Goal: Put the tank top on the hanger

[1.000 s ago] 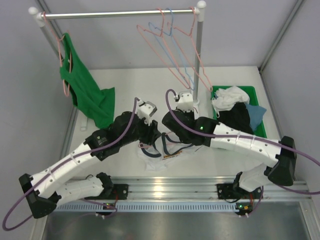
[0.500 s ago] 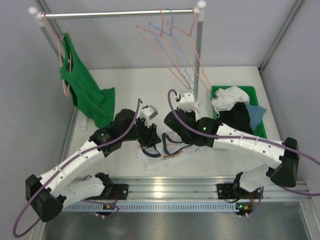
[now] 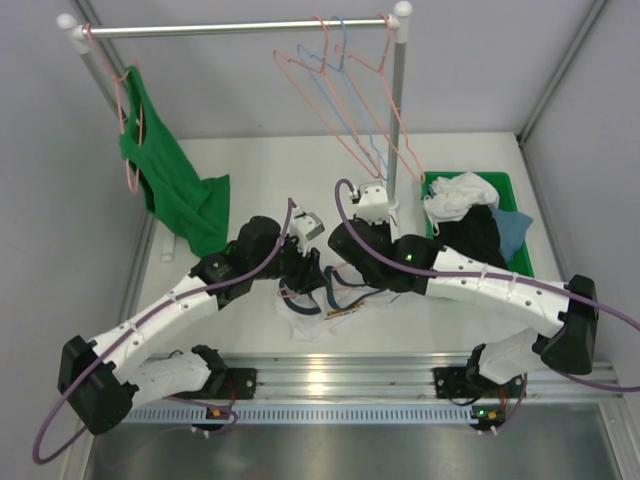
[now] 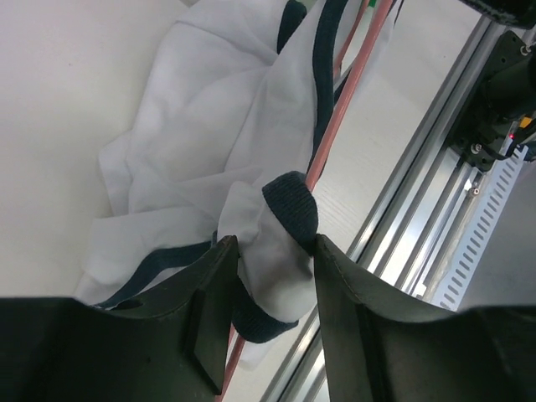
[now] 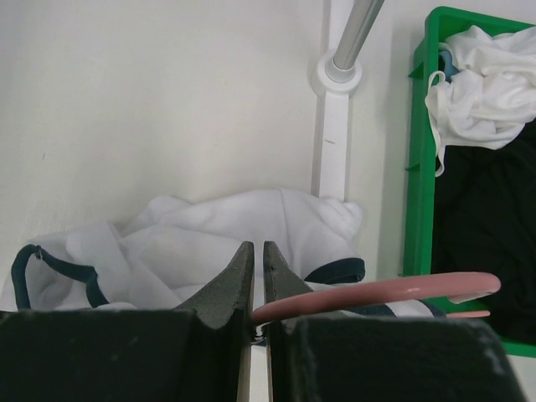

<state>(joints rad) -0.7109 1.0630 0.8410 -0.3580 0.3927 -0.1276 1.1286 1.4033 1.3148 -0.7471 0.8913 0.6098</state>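
White laminate makes up the surface (image 3: 270,160), closed in by pale grey walls (image 3: 480,60) on three sides, with an aluminium extrusion (image 3: 340,375) along its near edge. At the back a clothes rail (image 3: 230,28) spans two white posts. A plain green top (image 3: 170,185) hangs near the rail's left end, while spare pink hangers (image 3: 300,70) and a blue hanger (image 3: 345,90) hang at its right end. A green bin (image 3: 512,185) of mixed clothes sits at the right, beside the right-hand post (image 3: 397,110).

The tank top (image 4: 209,142) lies crumpled on the surface between the two arms, near the front edge. The left claw (image 4: 275,243) stands about half open, its fingers pressing from both sides on a bunched fold of white cloth and navy trim. The right claw (image 5: 258,251) is nearly closed, pinching the wire of the hanger (image 5: 377,293), which runs across the shirt.
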